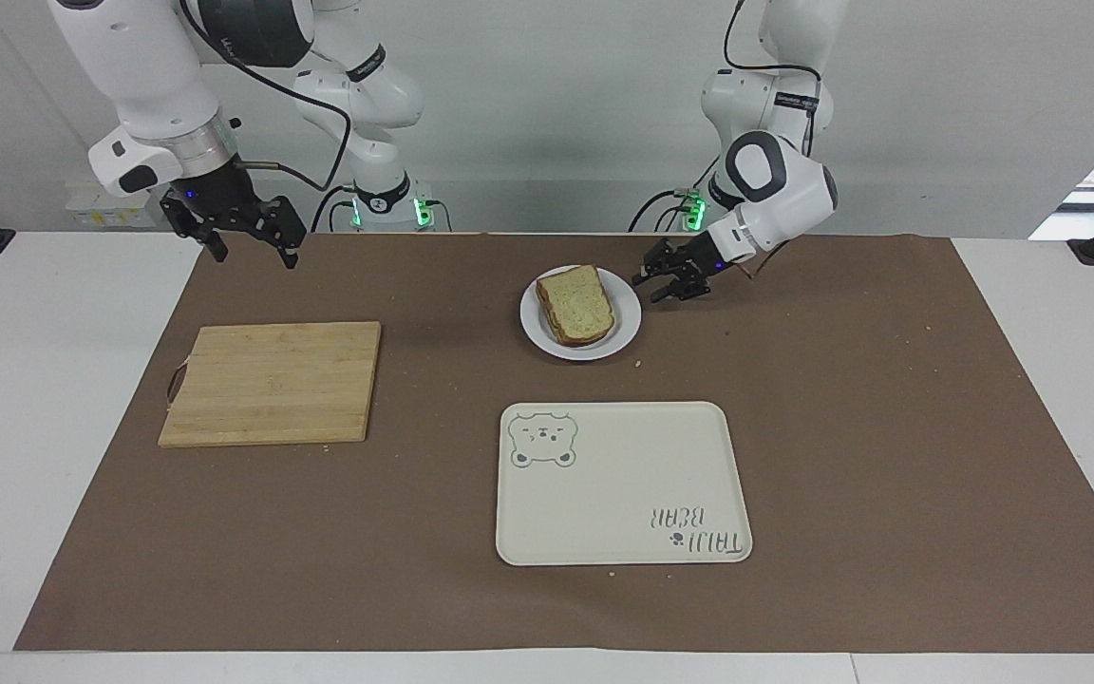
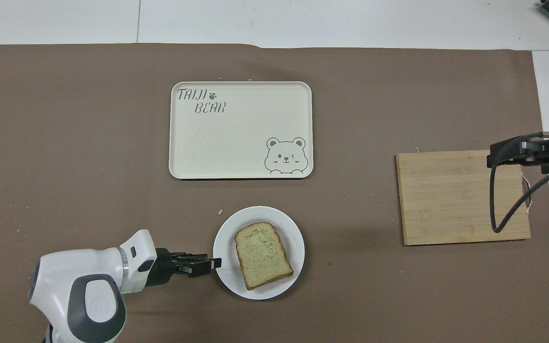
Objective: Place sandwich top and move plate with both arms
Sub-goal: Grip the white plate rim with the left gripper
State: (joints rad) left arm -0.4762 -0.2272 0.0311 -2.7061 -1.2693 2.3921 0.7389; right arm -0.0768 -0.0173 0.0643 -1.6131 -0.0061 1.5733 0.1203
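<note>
One plate (image 1: pixel 625 328), one sandwich top (image 1: pixel 577 302), one tray (image 1: pixel 623 484), one cutting board (image 1: pixel 273 382), two arms.

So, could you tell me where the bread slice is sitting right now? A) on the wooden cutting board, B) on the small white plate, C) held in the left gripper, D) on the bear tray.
B: the sandwich top lies flat on the plate, while the left gripper is beside the plate's rim and carries nothing.
</note>
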